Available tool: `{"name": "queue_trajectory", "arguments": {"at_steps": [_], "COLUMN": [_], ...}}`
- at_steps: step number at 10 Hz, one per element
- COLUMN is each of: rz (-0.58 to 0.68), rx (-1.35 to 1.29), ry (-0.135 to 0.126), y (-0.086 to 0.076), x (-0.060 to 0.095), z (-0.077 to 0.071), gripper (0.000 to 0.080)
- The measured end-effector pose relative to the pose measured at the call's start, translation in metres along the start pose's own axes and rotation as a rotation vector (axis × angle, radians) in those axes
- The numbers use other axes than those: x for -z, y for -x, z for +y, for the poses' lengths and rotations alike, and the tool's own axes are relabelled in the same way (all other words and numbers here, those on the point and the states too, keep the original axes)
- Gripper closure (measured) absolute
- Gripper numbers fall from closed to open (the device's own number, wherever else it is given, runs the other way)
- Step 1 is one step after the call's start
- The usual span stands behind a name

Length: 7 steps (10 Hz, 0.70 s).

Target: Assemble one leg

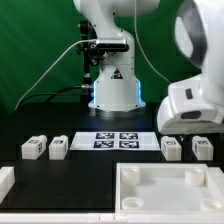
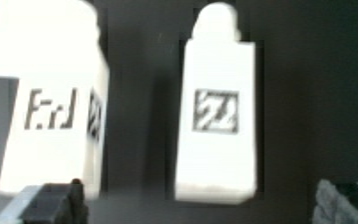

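The leg (image 2: 220, 110) is white with a black-and-white square tag; the table (image 1: 85, 178) is black.

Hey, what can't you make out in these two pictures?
Wrist view: the tag on the leg is blurred; the second leg is cut off by the frame edge.
Exterior view: the tray-like piece is cut off by the bottom edge; the tag on the rightmost leg is too small.

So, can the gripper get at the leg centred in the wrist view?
Probably yes: the gripper is open, fingertips wide of the leg on both sides, nothing covers it, and the neighbouring leg lies apart.
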State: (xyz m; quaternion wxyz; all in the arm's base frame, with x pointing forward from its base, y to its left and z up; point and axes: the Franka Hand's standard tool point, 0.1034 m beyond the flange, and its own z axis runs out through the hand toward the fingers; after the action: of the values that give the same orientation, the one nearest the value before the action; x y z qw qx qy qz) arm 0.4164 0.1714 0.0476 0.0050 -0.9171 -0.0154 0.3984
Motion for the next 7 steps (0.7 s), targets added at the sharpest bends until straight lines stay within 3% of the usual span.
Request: {"name": "queue_trajectory", "arguments": {"at_steps": [1, 2, 5, 7], "rz": [-0.095, -0.077, -0.078, -0.094], "rx": [0.009, 0.011, 0.007, 0.005], "ry": [0.009, 0.0, 0.002, 0.015], "y": [-0.002, -0.011, -0.01, -0.009], "x": [-0.001, 0.0, -0.001, -0.02], "z": [-0.003, -0.005, -0.006, -0.013], "gripper": [0.015, 0.015, 0.015, 0.015]}}
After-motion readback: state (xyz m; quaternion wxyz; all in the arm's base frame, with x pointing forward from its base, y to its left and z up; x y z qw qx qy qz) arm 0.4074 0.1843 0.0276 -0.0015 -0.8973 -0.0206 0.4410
